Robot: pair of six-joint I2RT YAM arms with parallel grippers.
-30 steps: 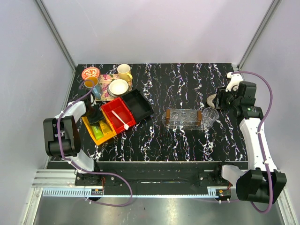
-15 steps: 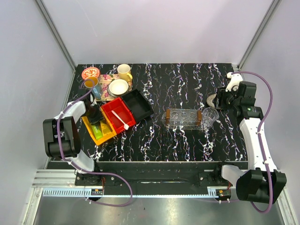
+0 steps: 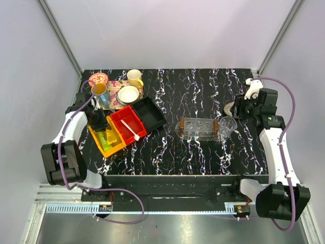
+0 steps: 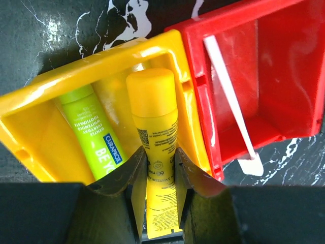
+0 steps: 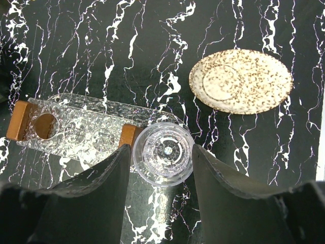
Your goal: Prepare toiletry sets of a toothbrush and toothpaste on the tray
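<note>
My left gripper (image 3: 99, 122) (image 4: 160, 157) is shut on the orange-yellow toothpaste tube (image 4: 152, 112), gripping its flat lower half over the yellow bin (image 4: 101, 56). The lime green toothpaste tube (image 4: 91, 132) lies beside it in that bin. The white toothbrush (image 4: 228, 101) (image 3: 131, 130) lies in the red bin (image 4: 284, 76) next to the yellow one. A clear textured tray (image 5: 152, 114) seems to lie under the clear rack (image 5: 81, 127) and reaches past its right brown end. My right gripper (image 3: 238, 108) (image 5: 161, 148) is open and empty, high above a clear glass cup (image 5: 165, 152).
A black bin (image 3: 151, 113) stands behind the red bin. A floral tray with cups (image 3: 114, 91) is at the back left. A speckled oval dish (image 5: 241, 80) lies right of the rack. The glass cup (image 3: 227, 126) stands at the rack's right end.
My left gripper has risen a little over the yellow bin with the orange-yellow tube. The right arm has not moved.
</note>
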